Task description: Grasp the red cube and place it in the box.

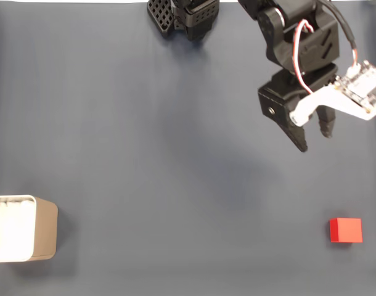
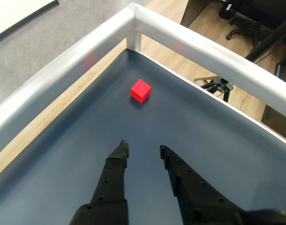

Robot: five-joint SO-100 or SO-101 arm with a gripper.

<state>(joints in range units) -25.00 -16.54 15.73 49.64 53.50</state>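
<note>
The red cube (image 1: 346, 230) lies flat on the dark blue tabletop (image 1: 175, 154), and nothing touches it. In the fixed view the gripper (image 1: 314, 139) hangs above the tabletop, up from the cube and a little to its left, well apart from it. Its jaws are released, with a clear gap between them and nothing inside. The box (image 1: 24, 229) stands far to the left of the cube, at the picture edge. In the wrist view the cube (image 2: 140, 90) lies ahead of the fingertips (image 2: 123, 149), near the corner of a metal rail (image 2: 133, 14).

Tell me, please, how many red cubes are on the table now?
1. The red cube lies at the lower right of the dark table in the fixed view, apart from the gripper. The wrist view shows it near the railed corner.
</note>
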